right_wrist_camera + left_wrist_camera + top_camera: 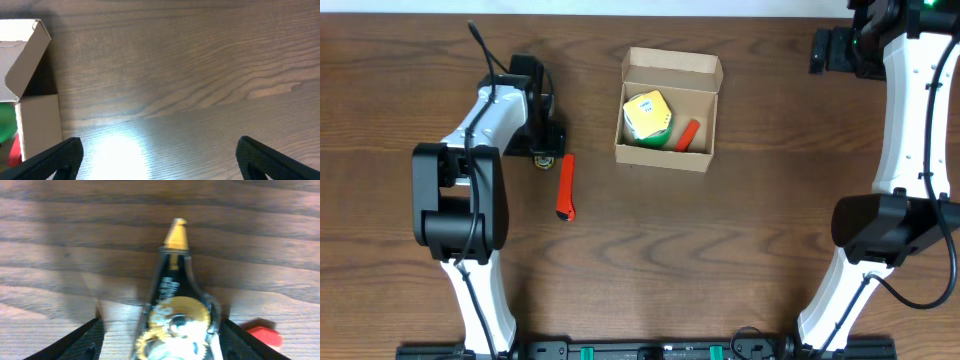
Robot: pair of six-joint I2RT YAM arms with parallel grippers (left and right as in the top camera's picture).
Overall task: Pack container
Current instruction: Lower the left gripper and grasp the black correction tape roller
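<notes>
The container (pixel 669 110), a brown cardboard box, stands open in the middle of the table with its flap (pixel 672 64) raised at the back. Inside lie a green-and-yellow item (pixel 647 116) and a small orange piece (pixel 687 134). My left gripper (pixel 545 150) is down at the table, open, straddling a clear tape dispenser (pixel 175 310) with yellow gears and a yellow tip. A gap shows on its left side, and the right finger (pixel 245 342) is close to it. My right gripper (pixel 820 52) hangs open at the far right, with a box corner (pixel 30 65) at its view's left.
A red pen-like tool (pixel 565 186) lies on the table just right of the left gripper, and its end (pixel 264 336) shows beside the right finger. Dark wood table (pixel 740 250) extends to the front and right.
</notes>
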